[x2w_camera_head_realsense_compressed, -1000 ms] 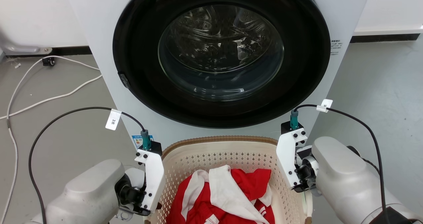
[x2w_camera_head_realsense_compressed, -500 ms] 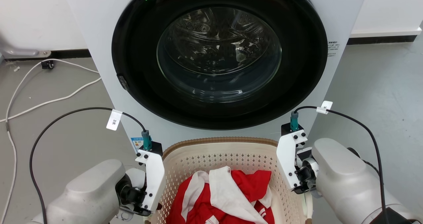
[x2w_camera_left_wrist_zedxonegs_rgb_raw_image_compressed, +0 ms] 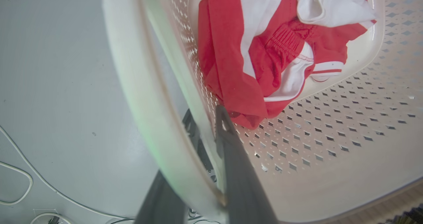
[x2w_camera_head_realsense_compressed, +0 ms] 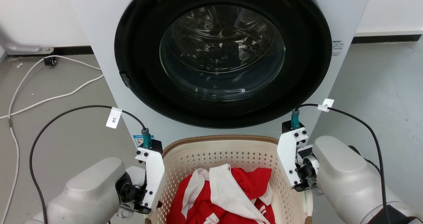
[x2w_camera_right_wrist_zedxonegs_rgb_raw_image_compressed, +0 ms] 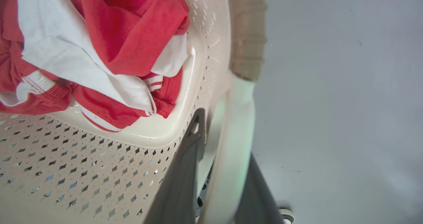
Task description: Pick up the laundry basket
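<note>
The laundry basket [x2w_camera_head_realsense_compressed: 219,139] is cream perforated plastic with a brown woven rim, low in the head view between my two arms. Red and white clothes [x2w_camera_head_realsense_compressed: 228,197] lie in it. My left gripper [x2w_camera_head_realsense_compressed: 155,205] is at its left side. In the left wrist view the left gripper [x2w_camera_left_wrist_zedxonegs_rgb_raw_image_compressed: 205,118] straddles the white handle [x2w_camera_left_wrist_zedxonegs_rgb_raw_image_compressed: 132,85], one finger [x2w_camera_left_wrist_zedxonegs_rgb_raw_image_compressed: 231,144] inside the wall and one outside. My right gripper [x2w_camera_head_realsense_compressed: 299,186] holds the right side the same way. In the right wrist view the right gripper [x2w_camera_right_wrist_zedxonegs_rgb_raw_image_compressed: 224,134] is clamped over the white handle [x2w_camera_right_wrist_zedxonegs_rgb_raw_image_compressed: 238,118].
A white washing machine [x2w_camera_head_realsense_compressed: 99,35] with a round dark glass door [x2w_camera_head_realsense_compressed: 223,52], shut, stands just behind the basket. White cables [x2w_camera_head_realsense_compressed: 49,98] trail over the grey floor at the left. Bare grey floor [x2w_camera_head_realsense_compressed: 380,85] lies at the right.
The whole head picture has shifted a little, so the camera moved. Both grippers keep the same hold on the basket's sides.
</note>
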{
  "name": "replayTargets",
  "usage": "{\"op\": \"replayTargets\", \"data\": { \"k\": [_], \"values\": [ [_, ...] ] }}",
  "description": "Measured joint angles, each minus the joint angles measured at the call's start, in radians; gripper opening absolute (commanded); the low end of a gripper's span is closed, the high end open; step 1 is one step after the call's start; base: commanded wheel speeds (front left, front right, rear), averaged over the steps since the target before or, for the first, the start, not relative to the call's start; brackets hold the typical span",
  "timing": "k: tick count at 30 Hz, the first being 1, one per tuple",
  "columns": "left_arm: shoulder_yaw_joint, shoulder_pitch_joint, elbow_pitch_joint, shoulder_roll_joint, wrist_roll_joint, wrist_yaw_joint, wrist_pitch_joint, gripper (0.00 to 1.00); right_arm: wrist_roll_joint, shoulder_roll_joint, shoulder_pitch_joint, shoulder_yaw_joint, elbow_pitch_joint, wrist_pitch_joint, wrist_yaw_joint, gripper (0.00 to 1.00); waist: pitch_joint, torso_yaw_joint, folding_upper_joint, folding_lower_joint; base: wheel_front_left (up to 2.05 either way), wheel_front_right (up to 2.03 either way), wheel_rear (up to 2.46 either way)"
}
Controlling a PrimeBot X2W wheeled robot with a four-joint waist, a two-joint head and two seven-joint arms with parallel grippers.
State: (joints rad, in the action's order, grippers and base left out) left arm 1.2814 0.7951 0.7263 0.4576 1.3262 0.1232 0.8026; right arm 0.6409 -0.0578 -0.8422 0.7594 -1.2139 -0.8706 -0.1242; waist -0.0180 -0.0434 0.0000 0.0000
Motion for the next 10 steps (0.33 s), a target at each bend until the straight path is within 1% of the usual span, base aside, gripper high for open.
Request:
{"op": "replayTargets", "data": {
  "k": [10],
  "values": [
    [0.0,0.003,0.003,0.0,0.001,0.0,0.003,0.0,0.011,0.0,-0.008,0.015,-0.004,0.003,0.0,0.0,-0.003,0.005,0.0,0.0,0.0,0.0,0.0]
  ]
}}
